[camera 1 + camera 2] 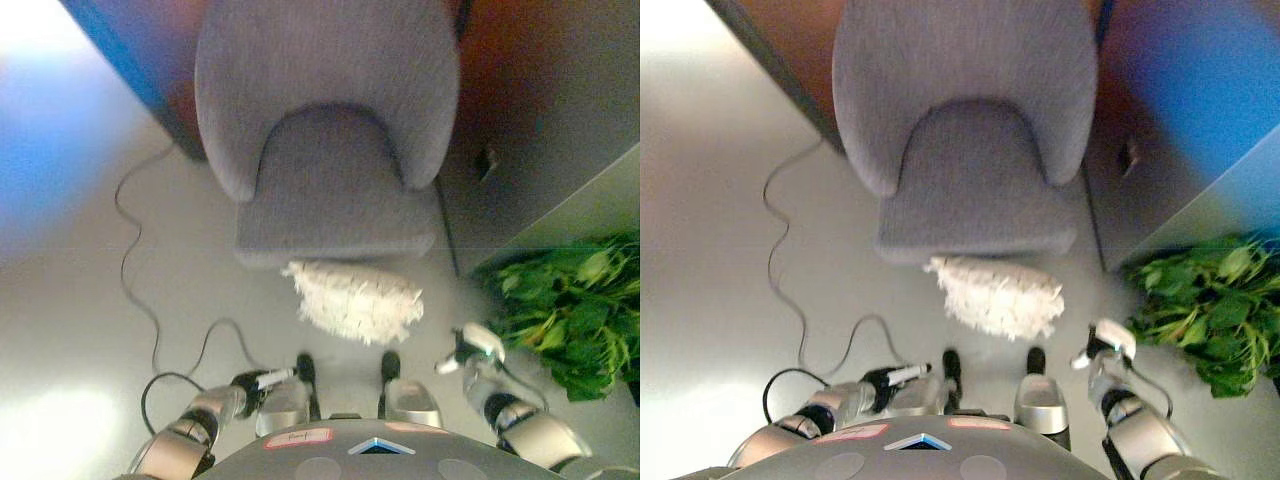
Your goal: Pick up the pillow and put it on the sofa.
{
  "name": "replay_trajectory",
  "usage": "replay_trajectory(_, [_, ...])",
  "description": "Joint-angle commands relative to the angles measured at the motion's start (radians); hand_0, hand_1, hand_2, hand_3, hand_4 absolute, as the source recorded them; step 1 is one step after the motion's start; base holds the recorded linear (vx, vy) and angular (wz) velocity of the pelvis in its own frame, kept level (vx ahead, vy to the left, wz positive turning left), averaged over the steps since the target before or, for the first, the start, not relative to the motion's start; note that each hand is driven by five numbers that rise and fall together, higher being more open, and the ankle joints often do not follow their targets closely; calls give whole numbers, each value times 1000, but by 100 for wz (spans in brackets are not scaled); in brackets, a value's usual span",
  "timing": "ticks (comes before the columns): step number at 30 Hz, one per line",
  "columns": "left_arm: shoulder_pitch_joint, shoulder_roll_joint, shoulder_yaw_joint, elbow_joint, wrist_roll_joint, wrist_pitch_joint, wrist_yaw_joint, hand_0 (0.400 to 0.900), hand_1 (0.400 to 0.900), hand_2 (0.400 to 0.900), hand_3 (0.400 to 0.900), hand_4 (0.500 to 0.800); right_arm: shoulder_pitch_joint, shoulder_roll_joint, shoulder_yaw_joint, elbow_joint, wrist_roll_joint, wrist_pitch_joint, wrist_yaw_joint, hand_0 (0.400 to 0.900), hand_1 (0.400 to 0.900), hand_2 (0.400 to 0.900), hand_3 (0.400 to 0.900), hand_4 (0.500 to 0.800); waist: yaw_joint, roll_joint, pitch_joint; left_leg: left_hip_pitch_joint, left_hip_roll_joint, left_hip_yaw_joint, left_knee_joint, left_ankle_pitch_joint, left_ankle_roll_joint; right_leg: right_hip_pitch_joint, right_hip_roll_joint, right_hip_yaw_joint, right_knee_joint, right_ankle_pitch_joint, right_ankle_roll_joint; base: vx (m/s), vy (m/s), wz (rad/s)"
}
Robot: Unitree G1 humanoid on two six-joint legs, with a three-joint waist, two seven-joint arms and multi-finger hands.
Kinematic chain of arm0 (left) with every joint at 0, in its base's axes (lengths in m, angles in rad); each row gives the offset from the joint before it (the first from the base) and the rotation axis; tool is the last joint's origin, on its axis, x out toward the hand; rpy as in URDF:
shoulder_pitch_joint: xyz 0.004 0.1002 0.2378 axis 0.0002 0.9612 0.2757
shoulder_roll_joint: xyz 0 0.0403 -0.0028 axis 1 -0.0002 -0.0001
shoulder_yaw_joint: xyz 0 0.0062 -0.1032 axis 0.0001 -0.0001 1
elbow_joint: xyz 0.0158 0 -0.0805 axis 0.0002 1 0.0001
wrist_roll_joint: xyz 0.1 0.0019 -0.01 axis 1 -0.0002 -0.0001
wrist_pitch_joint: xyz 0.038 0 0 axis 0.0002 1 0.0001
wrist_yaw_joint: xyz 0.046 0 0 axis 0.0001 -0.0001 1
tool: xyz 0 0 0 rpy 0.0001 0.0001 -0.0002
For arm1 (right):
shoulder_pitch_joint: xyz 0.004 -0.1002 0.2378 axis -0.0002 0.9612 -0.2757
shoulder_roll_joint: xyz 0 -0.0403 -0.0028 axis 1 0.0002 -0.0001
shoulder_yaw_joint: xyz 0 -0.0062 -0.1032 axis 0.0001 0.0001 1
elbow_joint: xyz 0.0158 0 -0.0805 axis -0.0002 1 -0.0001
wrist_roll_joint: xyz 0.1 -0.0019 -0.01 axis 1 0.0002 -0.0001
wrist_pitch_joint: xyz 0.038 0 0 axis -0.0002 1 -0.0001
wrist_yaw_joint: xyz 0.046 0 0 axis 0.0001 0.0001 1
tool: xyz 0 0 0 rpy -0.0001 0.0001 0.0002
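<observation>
A white fluffy pillow (355,298) lies on the grey floor just in front of the grey sofa chair (325,150), touching or nearly touching its front edge. The sofa's seat (975,185) has nothing on it. My left hand (262,382) hangs low at the lower left, short of the pillow, fingers relaxed and holding nothing. At the lower right my right hand (472,350) is beside the pillow's right end, apart from it and also holding nothing.
A leafy green plant (575,305) stands on the right, close to my right hand. A grey cabinet side (545,160) rises behind it, right of the sofa. Dark wall panels (150,60) run behind the sofa.
</observation>
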Motion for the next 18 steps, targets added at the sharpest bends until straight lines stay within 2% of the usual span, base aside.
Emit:
replay_trajectory(1, [-77,54,-23,16,-35,-18,-13,900,900,900,900,800,-205,-26,37,-11,41,22,-60,900,900,900,900,800,32,-57,94,-25,-61,-60,21,-108,30,-41,-54,-5,153,-146,42,-102,-74,21])
replay_trajectory(5, [-135,67,-43,6,-62,-44,-15,900,900,900,900,800,-357,-91,68,-9,61,47,-10,900,900,900,900,800,49,-24,150,-89,-73,-77,6,-77,22,-104,-57,-21,157,-138,38,-124,-62,19])
replay_trajectory(9, [-172,70,-69,-29,-138,-95,1,900,900,900,900,800,-471,-138,105,-15,82,75,22,900,900,900,900,800,64,9,200,-162,-88,-90,9,-53,22,-191,-63,-34,206,-145,34,-100,-9,6])
replay_trajectory(14, [-176,75,-72,-96,-219,-143,9,900,900,900,900,800,-557,-181,119,-17,98,98,43,900,900,900,900,800,77,42,241,-229,-103,-95,28,-39,21,-274,-74,-44,265,-157,34,-84,25,3])
replay_trajectory(18, [-168,75,-82,-152,-274,-205,4,900,900,900,900,800,-641,-226,132,-21,82,108,86,900,900,900,900,800,91,69,274,-302,-118,-85,79,-35,20,-350,-98,-55,320,-162,38,-90,57,-1])
